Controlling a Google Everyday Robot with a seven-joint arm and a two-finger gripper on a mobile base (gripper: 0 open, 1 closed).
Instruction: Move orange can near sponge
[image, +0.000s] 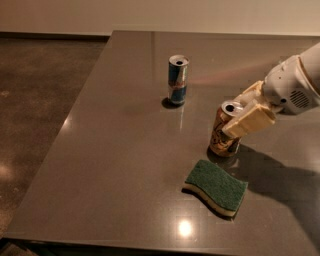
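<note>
The orange can (223, 136) stands on the grey table (115, 150), right of centre, leaning slightly. My gripper (235, 116) comes in from the right and is opening around the can's upper part, with one pale finger (249, 120) across its near side. The sponge (216, 187) lies flat, green face up over yellow foam, just in front of the can and a short gap from it.
A slim blue and silver can (177, 80) stands upright behind and to the left of the orange can. My white arm (295, 85) reaches in from the right edge. The table's left edge drops to a dark floor (40, 100).
</note>
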